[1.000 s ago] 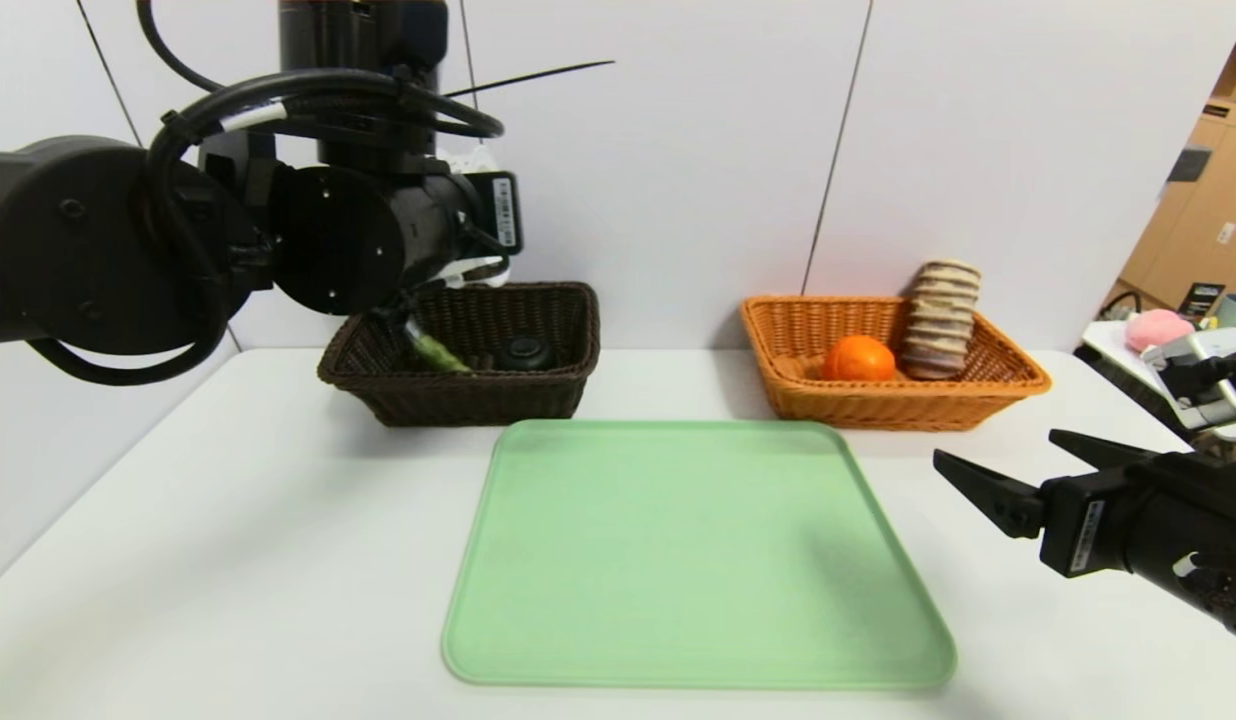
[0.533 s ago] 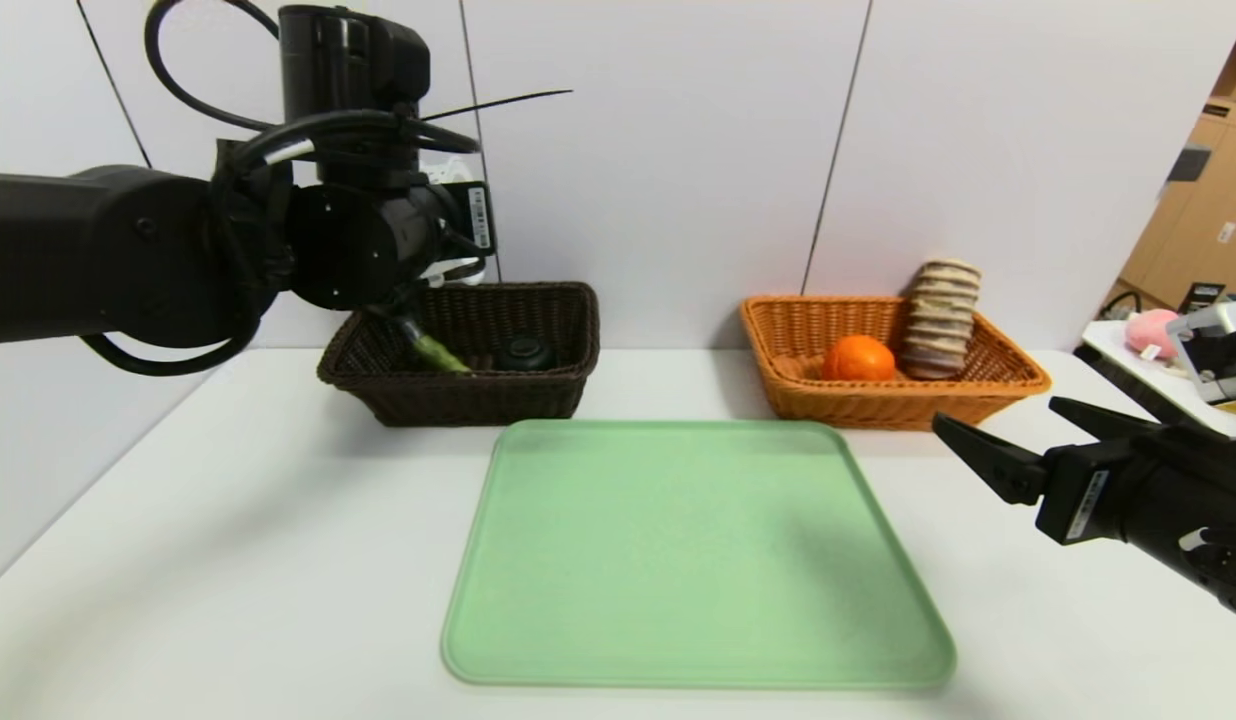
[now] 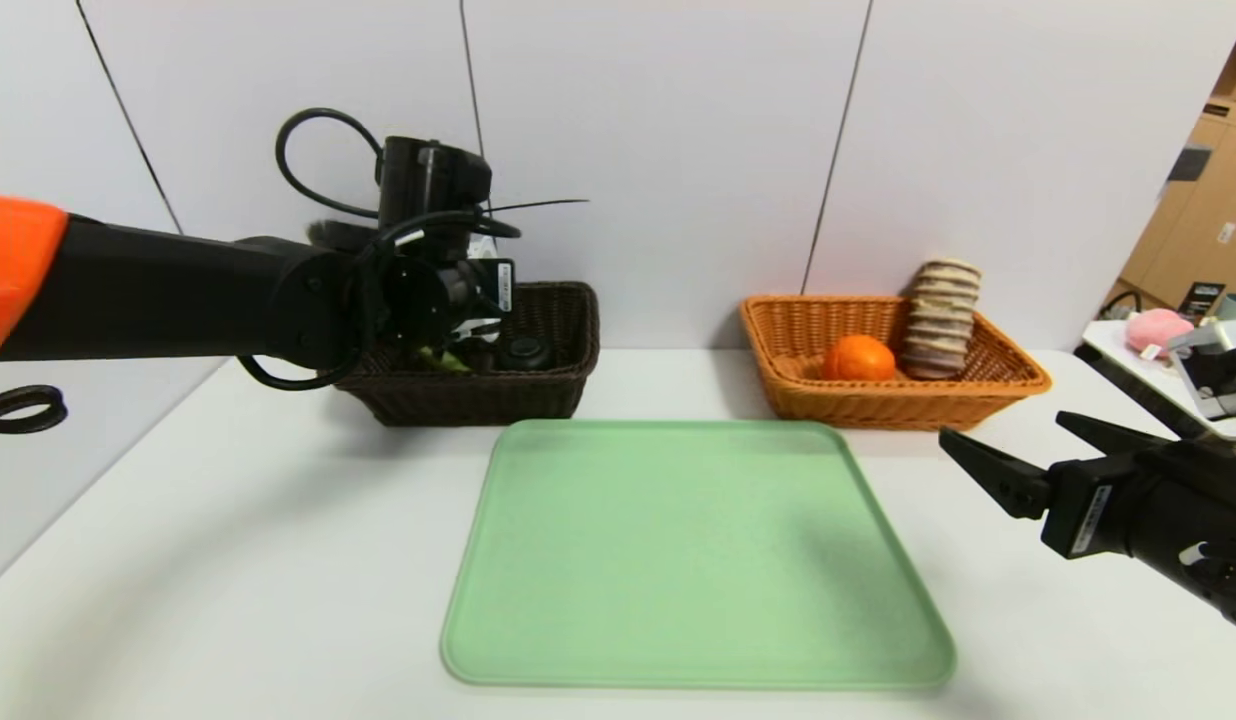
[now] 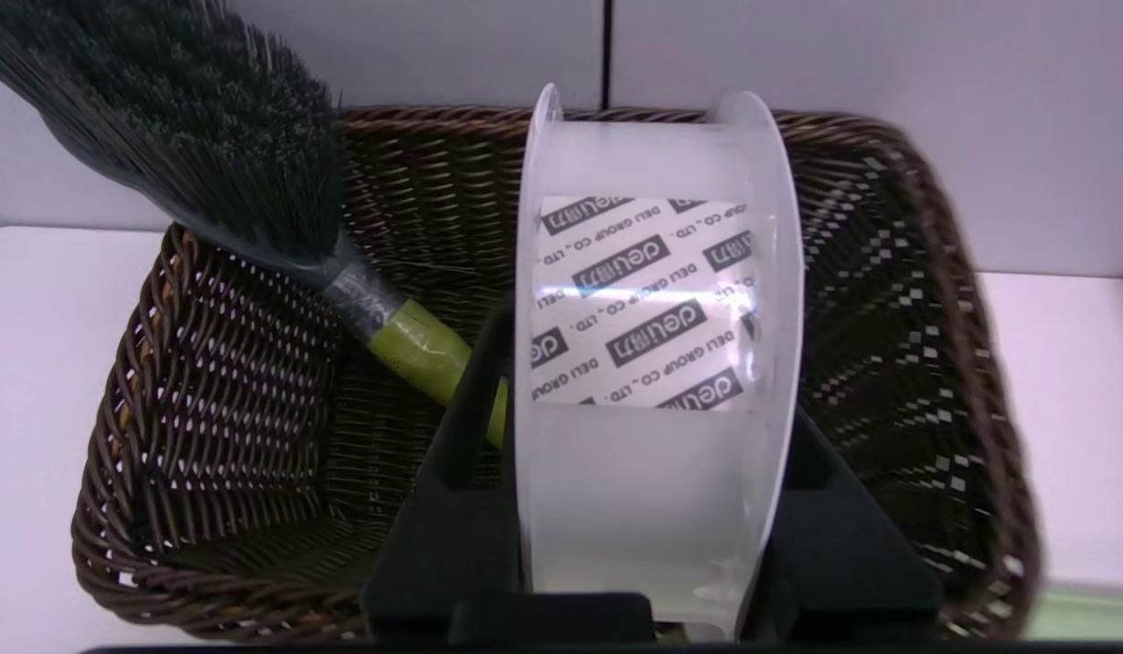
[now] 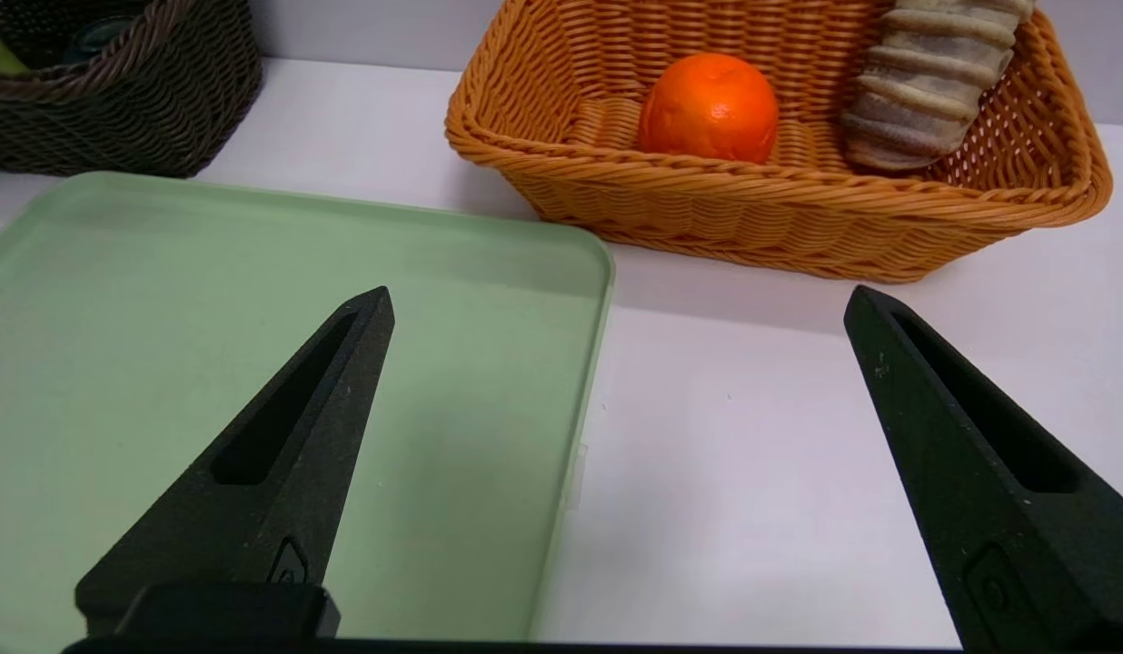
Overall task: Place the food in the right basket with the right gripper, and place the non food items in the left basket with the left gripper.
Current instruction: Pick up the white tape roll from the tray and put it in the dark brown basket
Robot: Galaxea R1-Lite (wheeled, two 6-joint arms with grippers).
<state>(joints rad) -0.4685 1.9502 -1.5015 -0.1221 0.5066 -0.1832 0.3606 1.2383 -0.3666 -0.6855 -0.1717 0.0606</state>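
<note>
Gripping a smooth round white spool (image 4: 652, 363), left claw (image 4: 648, 509).

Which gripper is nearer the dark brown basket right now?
Left. The left gripper, gripping the white spool, hangs over the dark brown basket; the right gripper sits open to the right of the green tray.

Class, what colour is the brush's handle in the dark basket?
Yellow-green; the brush handle shows best in the left wrist view.

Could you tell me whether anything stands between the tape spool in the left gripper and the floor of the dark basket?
Partly. The left gripper holds the white spool over the dark basket. The brush leans in one corner, its green handle slanting toward the middle, and the black-rimmed cup sits inside too. The floor beside the brush looks bare.
</note>
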